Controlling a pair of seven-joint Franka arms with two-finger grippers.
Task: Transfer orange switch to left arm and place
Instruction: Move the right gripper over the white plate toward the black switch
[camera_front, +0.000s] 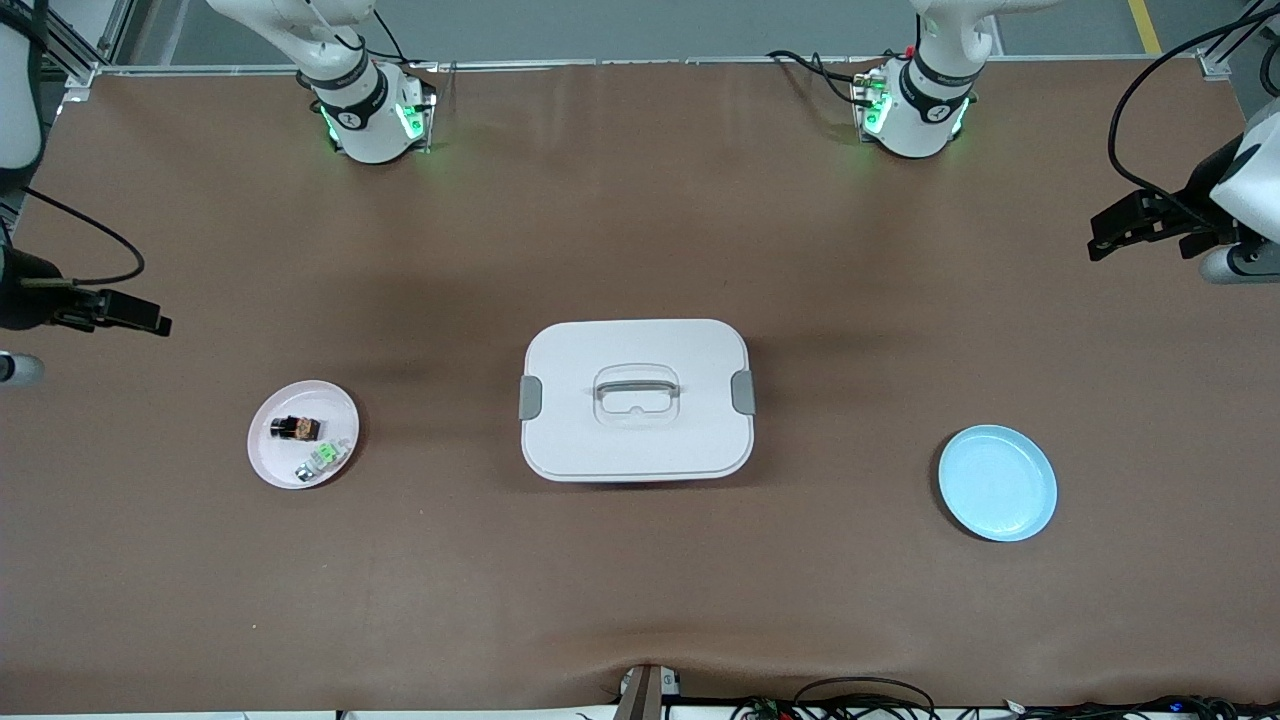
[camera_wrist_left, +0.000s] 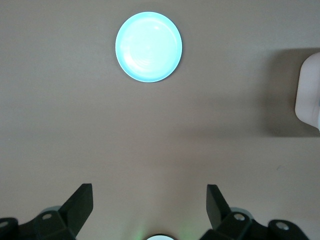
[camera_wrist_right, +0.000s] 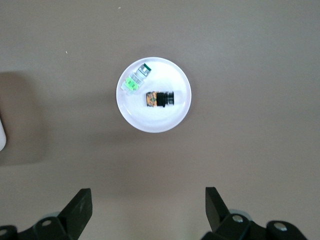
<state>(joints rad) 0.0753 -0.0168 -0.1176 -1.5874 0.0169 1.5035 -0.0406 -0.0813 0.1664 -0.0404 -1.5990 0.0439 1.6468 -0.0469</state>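
The orange switch (camera_front: 295, 428) (camera_wrist_right: 160, 99) is a tiny black block with an orange middle. It lies on a small pale round plate (camera_front: 340, 405) (camera_wrist_right: 155, 120) toward the right arm's end of the table. The white box (camera_front: 636, 430) with grey handle and side clips stands mid-table; one corner (camera_wrist_left: 309, 90) shows in the left wrist view. My right gripper (camera_front: 150, 315) (camera_wrist_right: 148, 195) hangs open and empty high over bare table beside the switch's plate. My left gripper (camera_front: 1100, 235) (camera_wrist_left: 150, 192) hangs open and empty over bare table at the left arm's end.
A green-and-clear component (camera_front: 322, 460) (camera_wrist_right: 136, 80) shares the plate with the switch. A light blue plate (camera_front: 997, 483) (camera_wrist_left: 148, 46) with nothing on it sits toward the left arm's end. Cables trail along the table's near edge and past both ends.
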